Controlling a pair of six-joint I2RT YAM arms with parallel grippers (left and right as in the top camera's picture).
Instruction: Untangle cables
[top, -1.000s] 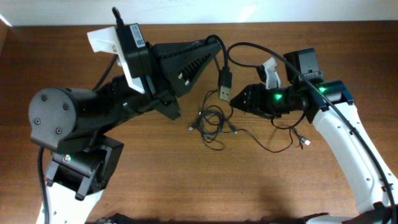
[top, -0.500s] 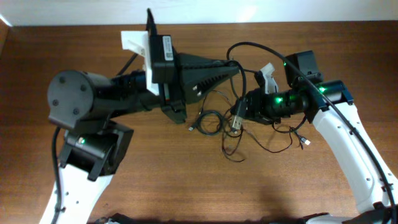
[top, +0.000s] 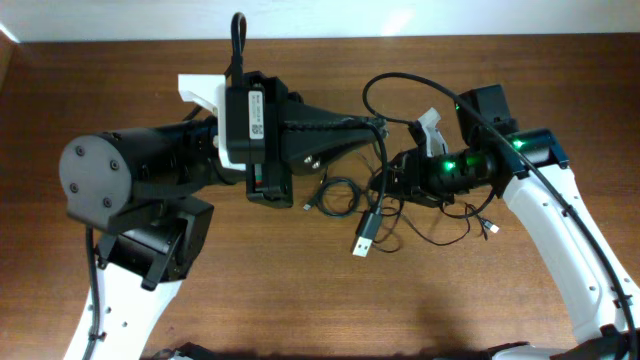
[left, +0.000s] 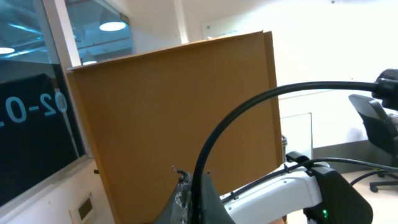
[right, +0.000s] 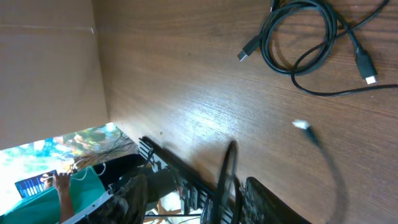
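The left gripper (top: 378, 125) is fully closed on a black cable (left: 311, 88). The left wrist view shows the cable rising out of its fingertips and arcing away to the right. Where that far end goes I cannot tell.

Far below the gripper, a small coil (top: 337, 195) of thin cord lies flat on the tabletop (top: 250, 290). To the right of the coil the held cable hangs down and ends in a silver plug (top: 366, 244), high above the wood.

The right gripper (top: 393, 182) hovers well above the tangle, close beside the hanging cable. Its jaws are part-way apart. In the right wrist view a cord runs through the gap, but it does not look pinched. Further right, a loose strand (top: 493, 229) loops over the tabletop below the right arm.

Several things could go wrong from here:
- **Knots tightening:** If the left arm lifts while cords are looped over the held cable, the knots would likely pull tight instead of coming free. The coil could also be dragged along.
- **Plug snagging:** The dangling plug may swing and catch on the right gripper.
- **Wrong cord:** If the right gripper closes down in the tangle, it could take the wrong cord, or two at once.
- **Collision:** The left gripper is far higher than the right one, but a careless move down risks a bump.
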